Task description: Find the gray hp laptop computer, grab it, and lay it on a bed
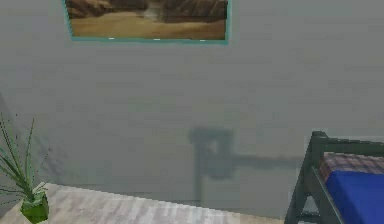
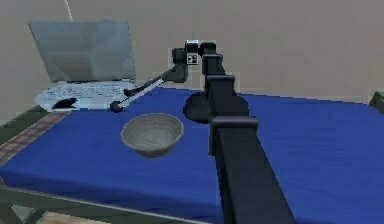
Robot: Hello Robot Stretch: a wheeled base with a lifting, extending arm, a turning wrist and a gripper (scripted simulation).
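A gray laptop (image 2: 85,60) lies with its lid raised on the blue bed (image 2: 320,150), at the arm side view's upper left. The dark arm bar rises from the bottom edge to two white marked squares. From there the gripper (image 2: 122,101) reaches left, and its thin fingers (image 2: 145,88) end at the laptop's near right corner. The laptop rests on the bed right at the gripper's far end, so I cannot tell whether the gripper holds anything. The bed (image 1: 345,190) also stands at the forward view's right edge, with a dark green frame and a blue cover.
A gray-brown bowl (image 2: 152,133) sits on the bed in front of the laptop, left of the arm. Plaid cloth (image 2: 25,135) covers the bed's left end. Ahead is a gray wall with a teal-framed picture (image 1: 148,18), and a potted plant (image 1: 30,195) stands at the lower left.
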